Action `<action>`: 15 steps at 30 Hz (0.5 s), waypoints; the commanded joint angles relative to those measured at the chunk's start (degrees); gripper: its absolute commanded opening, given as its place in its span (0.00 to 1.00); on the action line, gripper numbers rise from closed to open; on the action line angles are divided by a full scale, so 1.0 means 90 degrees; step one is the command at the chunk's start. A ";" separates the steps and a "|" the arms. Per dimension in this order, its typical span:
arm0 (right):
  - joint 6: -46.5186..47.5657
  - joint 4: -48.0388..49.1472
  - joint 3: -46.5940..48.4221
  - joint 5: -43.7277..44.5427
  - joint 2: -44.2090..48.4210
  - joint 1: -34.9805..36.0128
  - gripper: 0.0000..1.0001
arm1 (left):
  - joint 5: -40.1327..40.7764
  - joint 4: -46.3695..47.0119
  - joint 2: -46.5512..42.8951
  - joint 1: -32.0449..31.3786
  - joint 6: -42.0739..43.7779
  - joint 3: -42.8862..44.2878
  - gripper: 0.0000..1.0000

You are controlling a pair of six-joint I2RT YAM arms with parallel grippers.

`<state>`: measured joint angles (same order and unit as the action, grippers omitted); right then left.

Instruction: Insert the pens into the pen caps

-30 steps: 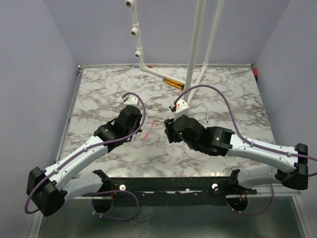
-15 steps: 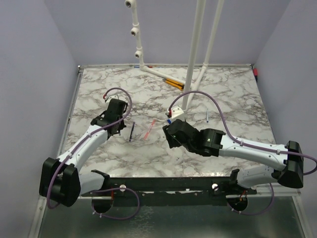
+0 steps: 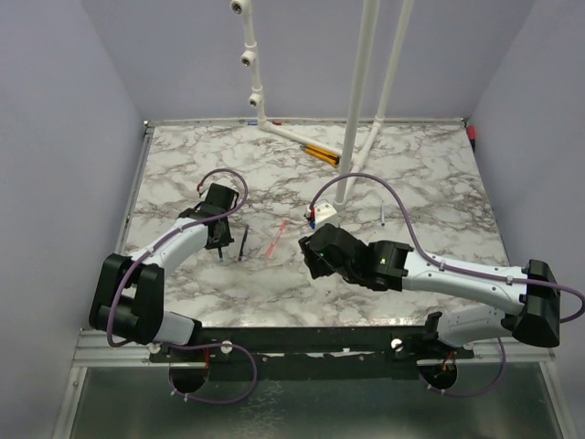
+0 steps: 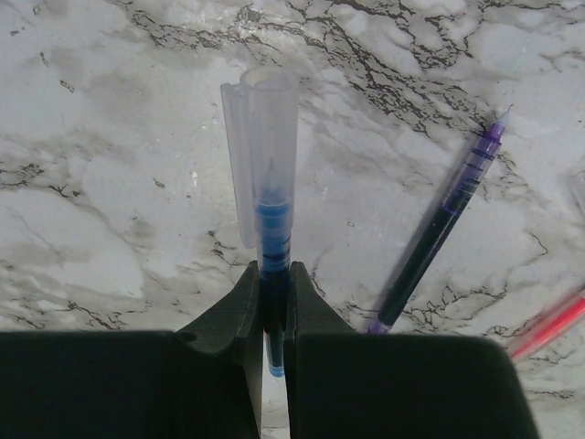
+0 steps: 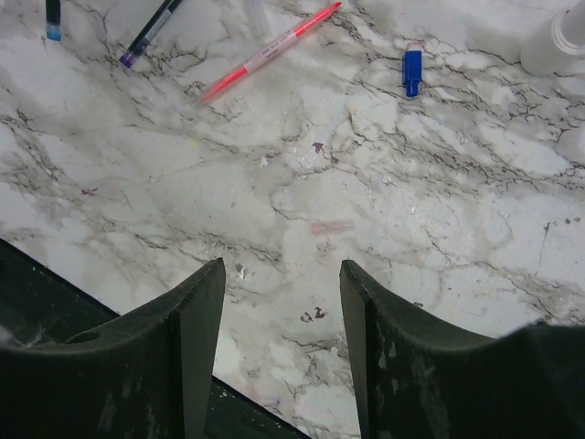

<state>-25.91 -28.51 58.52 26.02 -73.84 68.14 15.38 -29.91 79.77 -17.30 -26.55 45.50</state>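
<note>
Cap (image 5: 329, 227), pinkish, lay crosswise just ahead of right gripper (image 5: 283, 274), jaws spread wide, so that arm was nearer; left gripper (image 4: 272, 274) was pinching blue pen (image 4: 272, 229).

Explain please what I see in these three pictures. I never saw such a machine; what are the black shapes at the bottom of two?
This is a robot with two arms on a marble table. The wide picture looks down from above: left arm and right arm. The other two come from cameras on the wrists, so the black shapes are each arm's own pincer. The left pincer is shut on a blue pen whose front end sits in a clear plastic piece; a dark pen lies nearby. The right pincer is open and holds nothing; beyond it lie a red pen and a small blue cap.
</note>
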 commanded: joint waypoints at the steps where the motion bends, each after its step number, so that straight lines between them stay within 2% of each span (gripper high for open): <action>1: 0.0024 0.0166 -0.0177 -0.0162 0.0066 -0.0042 0.57 | -0.0104 -0.0118 0.0270 0.0047 0.0010 -0.0066 0.00; 11: 0.0078 0.0258 -0.0318 -0.0169 0.0135 -0.0048 0.58 | -0.0071 -0.0158 0.0620 0.0042 0.0000 -0.0041 0.09; 15: 0.0086 0.0232 -0.0302 -0.0158 0.0129 -0.0051 0.58 | -0.0001 -0.0181 0.0587 0.0042 -0.0020 -0.0039 0.19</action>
<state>-25.82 -27.07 56.58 24.99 -73.71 68.12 15.40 -30.30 85.21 -17.21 -26.55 45.50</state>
